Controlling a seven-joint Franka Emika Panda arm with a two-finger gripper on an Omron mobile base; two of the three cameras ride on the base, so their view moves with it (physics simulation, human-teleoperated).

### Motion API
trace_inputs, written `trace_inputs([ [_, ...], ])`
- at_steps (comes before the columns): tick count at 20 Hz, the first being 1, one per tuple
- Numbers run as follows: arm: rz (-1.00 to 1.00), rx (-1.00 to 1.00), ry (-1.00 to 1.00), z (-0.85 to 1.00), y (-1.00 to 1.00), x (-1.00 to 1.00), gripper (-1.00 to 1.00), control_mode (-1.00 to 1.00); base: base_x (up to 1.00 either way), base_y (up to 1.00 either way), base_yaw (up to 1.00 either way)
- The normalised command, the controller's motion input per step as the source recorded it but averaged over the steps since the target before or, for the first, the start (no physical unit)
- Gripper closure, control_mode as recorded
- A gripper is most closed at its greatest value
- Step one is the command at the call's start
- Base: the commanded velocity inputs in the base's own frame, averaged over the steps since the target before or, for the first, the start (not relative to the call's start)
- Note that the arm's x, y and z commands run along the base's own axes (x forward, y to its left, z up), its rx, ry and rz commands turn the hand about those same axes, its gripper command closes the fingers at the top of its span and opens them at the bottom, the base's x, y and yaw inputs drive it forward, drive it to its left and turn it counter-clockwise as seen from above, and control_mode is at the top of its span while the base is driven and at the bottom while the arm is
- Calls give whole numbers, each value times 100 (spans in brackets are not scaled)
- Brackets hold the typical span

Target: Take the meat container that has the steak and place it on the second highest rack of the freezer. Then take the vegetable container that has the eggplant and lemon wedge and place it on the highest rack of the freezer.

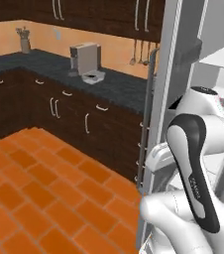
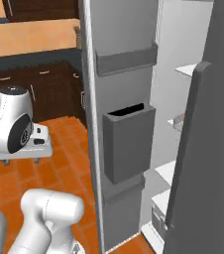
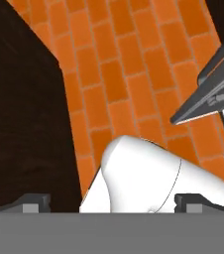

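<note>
Hand view looks down on orange brick floor (image 3: 129, 79), with the pincer (image 3: 112, 202) spread wide and holding nothing (its two dark fingertips (image 3: 34, 202) sit far apart at the bottom edge). The freezer (image 2: 129, 124) stands open off to the pincer's right side; its grey door edge (image 3: 210, 89) juts in there, not touching. A dark cabinet (image 3: 20, 99) lies left.

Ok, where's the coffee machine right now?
In the left base view the coffee machine stands on the dark countertop at upper centre, left of the open freezer door, with the utensil holder further left.
</note>
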Motion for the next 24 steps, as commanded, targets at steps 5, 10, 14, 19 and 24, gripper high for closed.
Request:
trace_inputs([
  [5,0,0,0,0,0,0,-100,100,11,25,87],
  [10,0,0,0,0,0,0,-100,100,66,23,69],
  [14,0,0,0,0,0,0,-100,100,100,17,16],
  [19,0,0,0,0,0,0,-100,100,100,7,-2],
  [24,0,0,0,0,0,0,-100,100,100,1,-13],
])
